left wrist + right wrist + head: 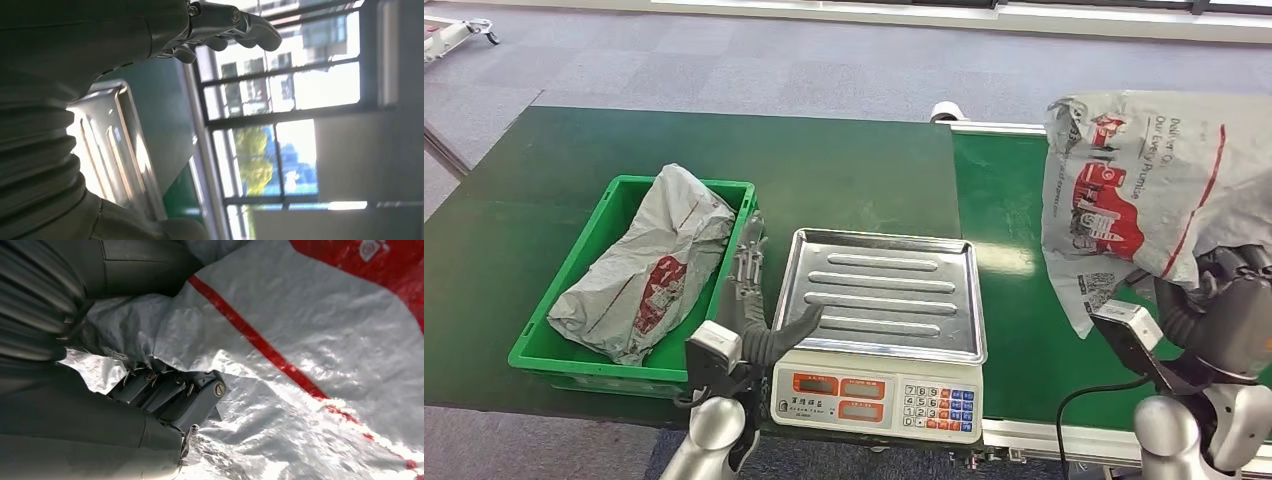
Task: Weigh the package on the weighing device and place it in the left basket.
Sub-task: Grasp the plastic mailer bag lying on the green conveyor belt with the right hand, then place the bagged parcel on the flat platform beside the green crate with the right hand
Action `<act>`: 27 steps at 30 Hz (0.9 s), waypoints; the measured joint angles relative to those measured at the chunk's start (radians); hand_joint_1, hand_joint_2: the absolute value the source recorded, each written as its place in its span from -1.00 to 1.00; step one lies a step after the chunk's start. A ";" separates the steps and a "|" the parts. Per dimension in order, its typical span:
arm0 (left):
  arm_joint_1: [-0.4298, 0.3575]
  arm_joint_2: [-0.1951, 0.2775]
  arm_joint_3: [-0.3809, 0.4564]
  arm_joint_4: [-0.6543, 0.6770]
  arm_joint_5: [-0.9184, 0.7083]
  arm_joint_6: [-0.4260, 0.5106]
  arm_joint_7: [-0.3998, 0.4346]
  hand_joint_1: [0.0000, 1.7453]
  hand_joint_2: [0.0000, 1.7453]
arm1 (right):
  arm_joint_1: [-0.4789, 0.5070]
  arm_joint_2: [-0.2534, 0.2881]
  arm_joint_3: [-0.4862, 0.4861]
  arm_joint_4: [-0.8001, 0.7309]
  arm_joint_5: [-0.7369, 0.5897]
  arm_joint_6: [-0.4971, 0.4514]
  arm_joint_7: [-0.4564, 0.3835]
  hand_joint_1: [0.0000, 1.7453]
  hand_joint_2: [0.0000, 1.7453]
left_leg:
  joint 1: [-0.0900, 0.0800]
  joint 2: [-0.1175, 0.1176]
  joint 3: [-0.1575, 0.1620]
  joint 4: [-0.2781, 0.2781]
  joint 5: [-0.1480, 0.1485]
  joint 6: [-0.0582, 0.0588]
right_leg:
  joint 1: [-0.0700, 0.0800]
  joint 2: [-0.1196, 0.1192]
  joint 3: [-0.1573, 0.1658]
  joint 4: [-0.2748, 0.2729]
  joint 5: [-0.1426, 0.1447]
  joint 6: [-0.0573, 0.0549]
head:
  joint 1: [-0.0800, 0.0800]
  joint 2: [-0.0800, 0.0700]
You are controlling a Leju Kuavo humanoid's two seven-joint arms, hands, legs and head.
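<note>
Held aloft to the right of the scale (879, 330), well above the green surface (844, 170): the package (1139, 190), a grey mailer with red print, grasped by the right hand (1224, 275) at its lower right corner. Seen close in the right wrist view, dark fingers (172, 395) dug into the crinkled film, thumb side folded over it, so a full clench on the bag. Hanging with its long axis running roughly up and down, lower edge sagging toward the scale's right side but not over the steel tray (882, 295). Tray bare and level, display and keypad facing the robot. Judged as the step in hand: carry leftward and lower, so the bag lies flat across the tray with its long side along the tray's ridges. Nearer to the scale, and moving: the left hand (749, 290), just off the scale's left edge between it and the green basket (614, 205), fingers loosely apart and holding nothing. Left of the scale, in that basket, another grey mailer (644, 265) already lying slantwise. Likely snag: loose film draping over the tray rim.
</note>
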 joint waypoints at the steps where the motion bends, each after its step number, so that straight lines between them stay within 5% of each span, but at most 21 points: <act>1: 0.002 0.000 0.001 -0.025 0.005 0.051 -0.013 -1.00 1.00 | -0.009 0.000 0.018 0.000 -0.003 0.024 0.011 1.00 1.00 | 0.000 0.000 0.000 0.000 0.000 0.000 | 0.000 0.000 0.000 0.000 0.000 0.000 | 0.000 0.000; 9: 0.016 0.004 0.000 -0.228 0.016 0.410 -0.026 -1.00 1.00 | -0.239 0.001 0.246 0.196 -0.270 0.406 0.026 1.00 1.00 | 0.000 0.001 0.000 0.000 0.004 -0.001 | 0.000 0.000 -0.001 0.001 0.003 -0.001 | 0.000 0.000; 17: 0.031 0.003 0.004 -0.309 0.023 0.436 -0.026 -1.00 1.00 | -0.473 0.040 0.452 0.555 -0.411 0.619 0.043 1.00 1.00 | 0.000 -0.003 0.000 0.000 0.006 -0.002 | 0.000 -0.002 -0.001 0.002 0.003 -0.001 | 0.000 0.000; 21: 0.035 0.003 0.005 -0.325 0.042 0.437 -0.026 -1.00 1.00 | -0.521 0.067 0.515 0.667 -0.445 0.675 0.034 1.00 1.00 | 0.000 -0.005 -0.001 0.000 0.006 -0.002 | 0.000 -0.004 -0.001 0.002 0.003 -0.001 | 0.000 0.000; 27: 0.037 0.007 0.003 -0.316 0.093 0.430 -0.026 -1.00 1.00 | -0.567 0.103 0.640 0.819 -0.513 0.878 -0.026 1.00 1.00 | 0.000 -0.004 -0.001 0.000 0.006 -0.002 | 0.000 -0.002 -0.002 0.002 0.003 -0.001 | 0.000 0.000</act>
